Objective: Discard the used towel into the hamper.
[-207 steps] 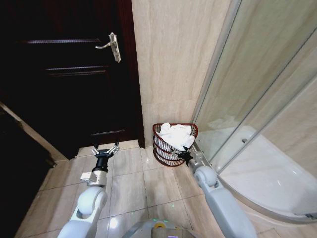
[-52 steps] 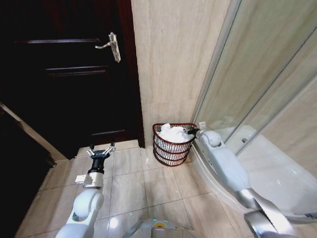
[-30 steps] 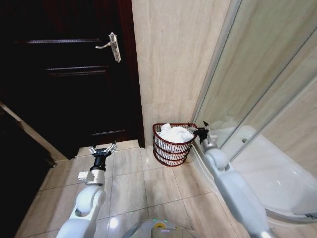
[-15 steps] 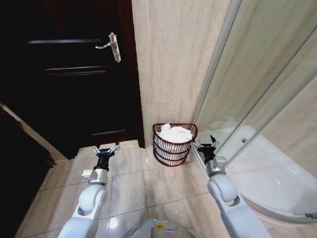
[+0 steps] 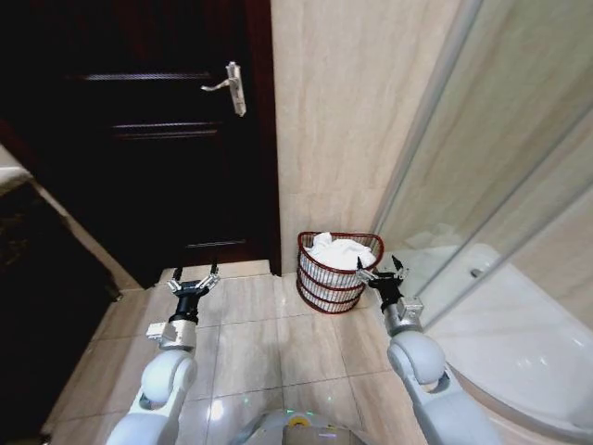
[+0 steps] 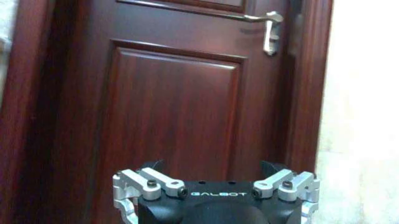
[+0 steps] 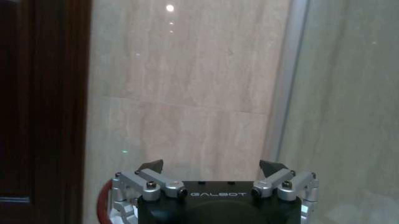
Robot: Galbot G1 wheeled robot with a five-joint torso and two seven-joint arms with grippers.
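Both grippers gape wide, empty: right gripper (image 5: 380,269) beside hamper (image 5: 334,278), towel (image 5: 339,251) inside

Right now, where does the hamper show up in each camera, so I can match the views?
Head view: the hamper stands on the floor against the beige wall, between the dark door and the shower glass, white towel inside, just ahead of the right tool.
Left wrist view: not in it; door and handle ahead.
Right wrist view: a red curve of rim beside the tool body.
Shared landmark: the dark door's edge meeting the beige wall.
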